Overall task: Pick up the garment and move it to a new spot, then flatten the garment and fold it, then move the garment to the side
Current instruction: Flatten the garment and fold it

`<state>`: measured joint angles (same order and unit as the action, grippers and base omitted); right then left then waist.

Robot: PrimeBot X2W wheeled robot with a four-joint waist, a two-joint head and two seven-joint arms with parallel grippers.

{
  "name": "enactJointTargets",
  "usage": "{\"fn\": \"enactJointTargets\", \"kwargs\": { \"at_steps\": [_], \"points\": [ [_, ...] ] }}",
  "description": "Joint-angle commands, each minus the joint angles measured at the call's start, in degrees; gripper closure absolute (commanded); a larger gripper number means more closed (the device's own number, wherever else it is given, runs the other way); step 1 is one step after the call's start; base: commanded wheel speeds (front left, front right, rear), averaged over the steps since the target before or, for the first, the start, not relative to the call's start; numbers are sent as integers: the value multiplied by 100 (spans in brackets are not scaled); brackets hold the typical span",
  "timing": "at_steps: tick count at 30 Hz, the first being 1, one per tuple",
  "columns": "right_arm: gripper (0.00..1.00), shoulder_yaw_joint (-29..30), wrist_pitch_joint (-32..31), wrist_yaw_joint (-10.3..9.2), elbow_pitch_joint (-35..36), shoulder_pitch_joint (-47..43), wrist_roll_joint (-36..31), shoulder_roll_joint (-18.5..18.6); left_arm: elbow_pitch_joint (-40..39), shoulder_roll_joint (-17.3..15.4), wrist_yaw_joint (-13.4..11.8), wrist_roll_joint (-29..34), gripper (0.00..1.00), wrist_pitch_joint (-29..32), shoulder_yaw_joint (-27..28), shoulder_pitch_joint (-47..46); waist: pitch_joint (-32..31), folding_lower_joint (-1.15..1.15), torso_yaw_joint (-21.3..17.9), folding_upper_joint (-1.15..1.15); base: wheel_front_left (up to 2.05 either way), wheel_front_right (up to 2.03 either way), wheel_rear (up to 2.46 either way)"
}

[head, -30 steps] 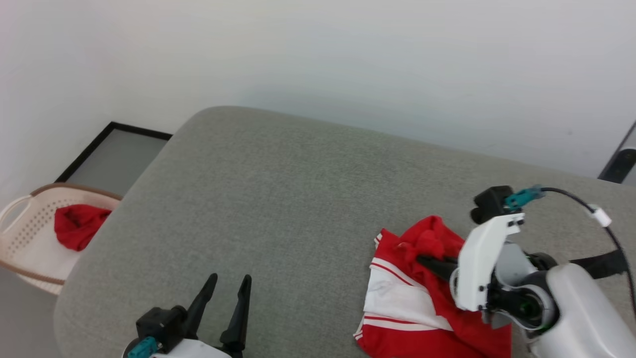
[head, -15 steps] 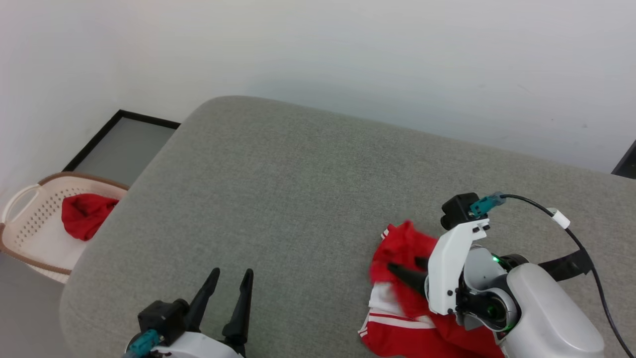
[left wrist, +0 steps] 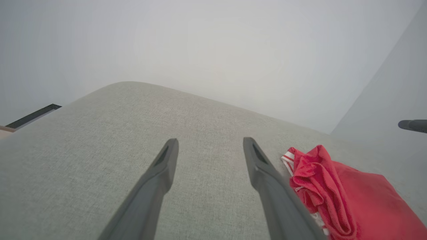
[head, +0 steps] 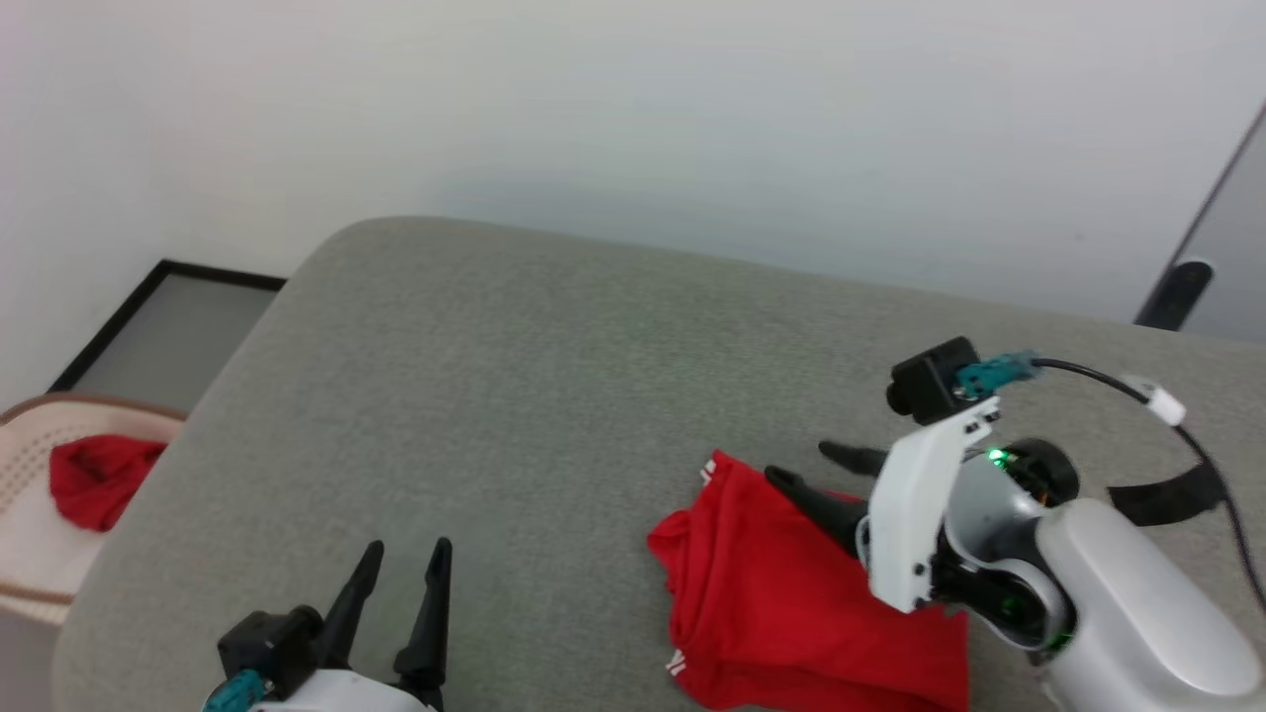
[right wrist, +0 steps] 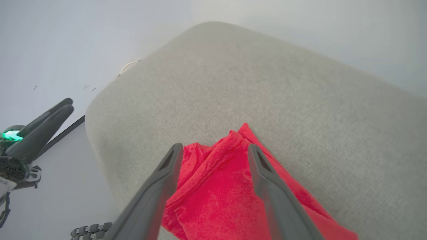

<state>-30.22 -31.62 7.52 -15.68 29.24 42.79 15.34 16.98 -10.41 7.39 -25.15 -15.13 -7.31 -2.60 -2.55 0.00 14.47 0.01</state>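
Your right gripper point(head: 799, 463), spread open and empty, hangs just over the far edge of the shirt point(head: 781, 603), while your left gripper point(head: 407, 546), also open, sits well apart.

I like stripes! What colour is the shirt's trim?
Red and white striped trim, best in the left wrist view.

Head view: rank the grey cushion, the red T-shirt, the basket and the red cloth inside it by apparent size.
1. grey cushion
2. red T-shirt, partly hidden by the right arm
3. basket, cut off by the frame edge, so its rank is unsure
4. red cloth
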Motion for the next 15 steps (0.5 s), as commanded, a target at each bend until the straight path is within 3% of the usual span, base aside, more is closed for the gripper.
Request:
{"fn": "enactJointTargets", "kwargs": {
  "at_steps": [1,9,15],
  "points": [
    [0,-75,169,-7,142,-88,10,121,-50,-14,18,3,0,2,19,49,-34,0,-232,-1,0,0,0],
    [0,-190,2145,-7,780,-406,-495,1092,-247,-59,18,136,0,2,169,161,-49,0,-768,-1,0,0,0],
    [0,86,3481,-7,650,-849,-1080,1395,-356,-72,18,307,0,2,285,258,-44,0,-1115,-1,0,0,0]
  ]
}}
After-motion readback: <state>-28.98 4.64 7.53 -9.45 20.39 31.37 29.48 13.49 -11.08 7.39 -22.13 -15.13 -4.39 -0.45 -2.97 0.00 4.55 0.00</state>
